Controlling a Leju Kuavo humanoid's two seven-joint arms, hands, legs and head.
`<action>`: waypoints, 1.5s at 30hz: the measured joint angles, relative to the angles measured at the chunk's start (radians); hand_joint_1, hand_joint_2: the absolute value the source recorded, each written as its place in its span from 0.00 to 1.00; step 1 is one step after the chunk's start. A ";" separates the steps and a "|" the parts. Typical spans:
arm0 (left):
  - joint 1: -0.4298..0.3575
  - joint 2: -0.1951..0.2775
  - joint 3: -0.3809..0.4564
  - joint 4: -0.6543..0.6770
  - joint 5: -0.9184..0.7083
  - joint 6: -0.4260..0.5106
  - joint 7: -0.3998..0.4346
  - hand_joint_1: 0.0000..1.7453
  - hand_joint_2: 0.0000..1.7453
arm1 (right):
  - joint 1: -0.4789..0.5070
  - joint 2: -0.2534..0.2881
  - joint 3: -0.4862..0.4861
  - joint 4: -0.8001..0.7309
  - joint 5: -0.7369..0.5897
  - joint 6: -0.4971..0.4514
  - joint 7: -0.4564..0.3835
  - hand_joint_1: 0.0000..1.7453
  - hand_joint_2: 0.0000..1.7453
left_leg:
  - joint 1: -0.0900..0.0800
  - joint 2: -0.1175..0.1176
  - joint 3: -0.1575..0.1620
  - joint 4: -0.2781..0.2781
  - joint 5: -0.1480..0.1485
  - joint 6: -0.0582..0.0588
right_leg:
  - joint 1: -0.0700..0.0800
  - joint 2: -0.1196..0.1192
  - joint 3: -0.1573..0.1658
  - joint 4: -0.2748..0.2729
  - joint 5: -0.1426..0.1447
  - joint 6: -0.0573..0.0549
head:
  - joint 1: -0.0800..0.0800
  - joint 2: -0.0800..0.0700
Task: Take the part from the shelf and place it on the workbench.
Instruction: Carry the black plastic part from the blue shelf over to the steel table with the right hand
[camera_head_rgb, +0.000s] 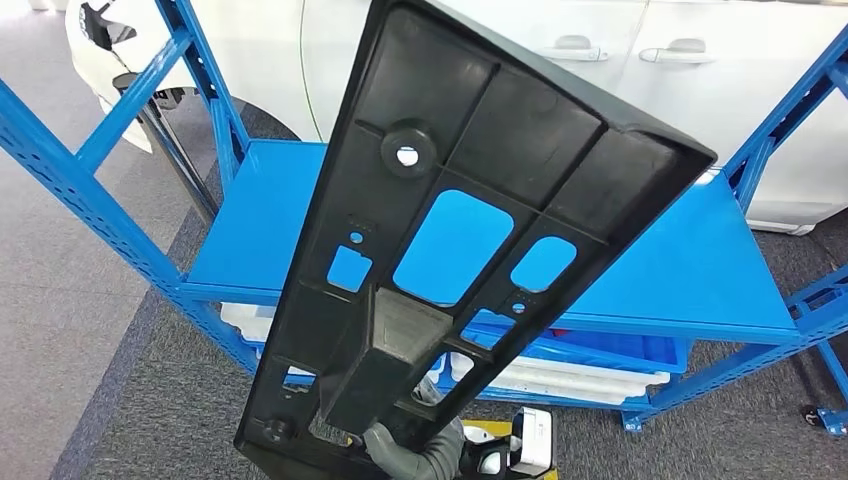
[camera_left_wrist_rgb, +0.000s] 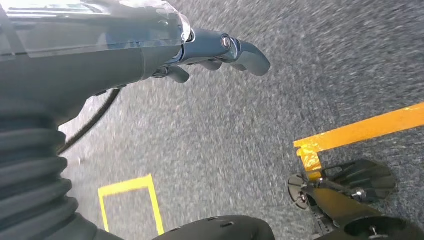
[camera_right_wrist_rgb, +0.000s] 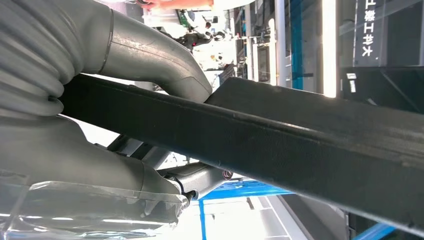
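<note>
A long black plastic part (camera_head_rgb: 470, 215) with ribs and several cut-outs stands tilted in front of the blue shelf (camera_head_rgb: 700, 270), held up off it. My right hand (camera_head_rgb: 415, 452) grips its lower end from below. In the right wrist view the thumb (camera_right_wrist_rgb: 165, 62) lies over the part's black edge (camera_right_wrist_rgb: 280, 145) and the fingers (camera_right_wrist_rgb: 200, 177) curl under it. My left hand (camera_left_wrist_rgb: 215, 52) hangs over the grey carpet with its fingers curled in and nothing in it.
The blue shelf board (camera_head_rgb: 250, 240) is bare behind the part. A lower level holds white parts (camera_head_rgb: 580, 382) and a blue bin (camera_head_rgb: 620, 350). A white car (camera_head_rgb: 600, 60) stands behind the rack. Yellow floor tape (camera_left_wrist_rgb: 365, 129) marks the carpet.
</note>
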 joint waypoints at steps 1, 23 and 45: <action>-0.001 -0.001 0.004 0.000 0.004 -0.004 0.004 0.00 1.00 | -0.001 0.000 0.000 0.001 -0.001 0.000 0.000 1.00 1.00 | 0.003 0.000 0.002 -0.005 0.003 0.004 | -0.001 0.000 -0.005 0.013 -0.010 0.006 | 0.000 0.000; -0.026 -0.006 0.023 0.000 0.007 -0.020 0.011 0.00 1.00 | 0.003 -0.004 0.000 0.032 -0.027 0.008 0.010 1.00 1.00 | 0.006 0.003 -0.060 0.254 -0.148 -0.034 | -0.017 -0.013 -0.034 -0.010 0.042 -0.017 | 0.000 0.000; -0.025 -0.012 0.023 0.001 -0.009 -0.027 -0.012 0.00 1.00 | -0.002 -0.005 0.000 0.040 -0.041 -0.020 0.042 1.00 1.00 | -0.002 0.010 -0.052 -0.002 0.067 -0.012 | -0.010 -0.004 0.081 -0.024 -0.044 0.006 | 0.000 0.000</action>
